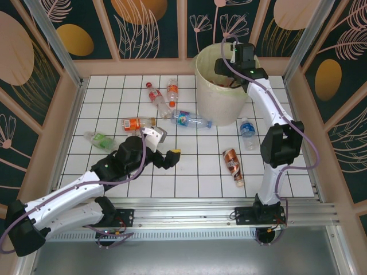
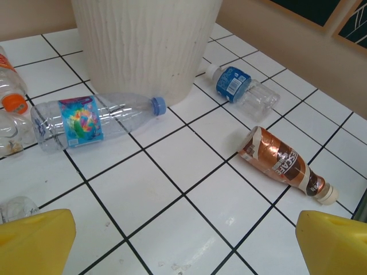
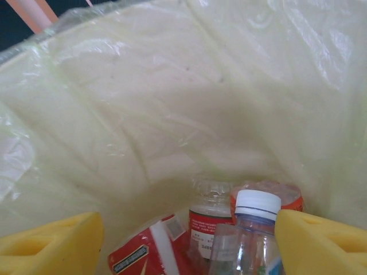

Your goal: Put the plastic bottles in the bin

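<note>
The bin (image 1: pixel 221 94), a cream bucket with a yellowish liner, stands at the back of the tiled table. My right gripper (image 1: pixel 228 74) hangs over its mouth, open (image 3: pixel 186 252). Below it in the bin lie plastic bottles: a clear white-capped one (image 3: pixel 252 220) close beside the right pad, and red-labelled ones (image 3: pixel 209 226). My left gripper (image 1: pixel 166 144) is open well above bare tiles (image 2: pixel 183 246). Ahead of it lie a blue-capped bottle (image 2: pixel 74 120) against the bin (image 2: pixel 146 46), a blue-labelled bottle (image 2: pixel 238 86) and a brown bottle (image 2: pixel 284 163).
More bottles lie on the tiles: two red-orange ones (image 1: pixel 155 97) (image 1: pixel 172 90) at the back left, an orange-labelled one (image 1: pixel 136 123) and a green one (image 1: pixel 100 140) by my left arm. Wooden walls (image 1: pixel 77 86) ring the table.
</note>
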You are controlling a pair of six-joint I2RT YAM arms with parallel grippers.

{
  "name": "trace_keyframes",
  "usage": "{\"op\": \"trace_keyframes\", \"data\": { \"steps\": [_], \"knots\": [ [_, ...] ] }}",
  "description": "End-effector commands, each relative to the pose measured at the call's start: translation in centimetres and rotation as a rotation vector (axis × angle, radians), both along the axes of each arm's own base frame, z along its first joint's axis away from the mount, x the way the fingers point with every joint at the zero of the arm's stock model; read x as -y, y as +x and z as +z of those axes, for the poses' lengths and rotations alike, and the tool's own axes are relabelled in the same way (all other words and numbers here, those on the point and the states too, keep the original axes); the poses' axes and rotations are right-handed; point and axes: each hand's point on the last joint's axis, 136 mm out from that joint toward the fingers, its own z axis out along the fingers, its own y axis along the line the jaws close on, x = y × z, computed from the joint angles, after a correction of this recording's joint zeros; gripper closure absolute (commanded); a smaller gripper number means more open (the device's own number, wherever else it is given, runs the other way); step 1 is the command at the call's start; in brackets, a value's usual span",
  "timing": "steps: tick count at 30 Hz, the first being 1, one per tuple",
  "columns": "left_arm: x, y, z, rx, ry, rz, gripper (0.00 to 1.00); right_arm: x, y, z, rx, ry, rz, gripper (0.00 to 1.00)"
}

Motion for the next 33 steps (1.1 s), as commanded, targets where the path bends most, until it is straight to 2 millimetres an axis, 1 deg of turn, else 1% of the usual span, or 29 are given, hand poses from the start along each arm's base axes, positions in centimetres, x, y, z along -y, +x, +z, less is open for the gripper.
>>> {"op": "trace_keyframes", "data": {
  "steps": [1,4,7,9,15,18,20,23,26,30,32,33],
  "knots": [
    [0.1,0.1,0.9,0.001,-0.012,0.011,0.01,-0.3,-0.5,3.0,0.043,0.025,0.021,0.2],
    [0.1,0.2,0.7,-0.017,-0.01,0.021,0.01,-0.1,-1.5,5.3,0.089,0.048,0.019,0.2],
    [0.5,0.3,0.0,-0.064,-0.007,0.024,0.01,0.1,-2.7,7.5,0.132,0.067,0.022,0.2],
    [0.7,0.3,-0.3,-0.091,-0.013,0.028,0.01,0.2,-3.7,8.5,0.149,0.076,0.029,0.2],
    [1.5,0.0,-0.2,-0.136,-0.05,0.009,0.01,0.9,-7.7,12.5,0.24,0.101,0.043,0.2],
    [1.7,-0.4,0.1,-0.122,-0.046,-0.027,0.01,0.9,-10.0,13.4,0.252,0.113,0.064,0.2],
    [2.0,-0.8,0.6,-0.099,-0.045,-0.067,0.01,0.8,-11.6,13.4,0.25,0.115,0.075,0.2],
    [2.6,-1.7,1.3,-0.081,-0.06,-0.134,0.02,0.7,-14.4,12.7,0.223,0.123,0.086,0.2],
    [3.2,-2.4,2.1,-0.077,-0.075,-0.198,0.01,0.7,-17.3,11.2,0.156,0.139,0.071,0.21],
    [3.8,-3.3,3.2,-0.064,-0.098,-0.261,0.01,-0.1,-21.5,8.5,0.069,0.14,0.065,0.21],
    [3.8,-3.5,3.4,-0.062,-0.106,-0.271,0.01,-0.1,-23.4,6.5,0.011,0.145,0.05,0.21],
    [3.8,-3.6,3.5,-0.061,-0.108,-0.272,0.01,0.2,-24.4,5.2,-0.028,0.147,0.032,0.2]
  ]
}}
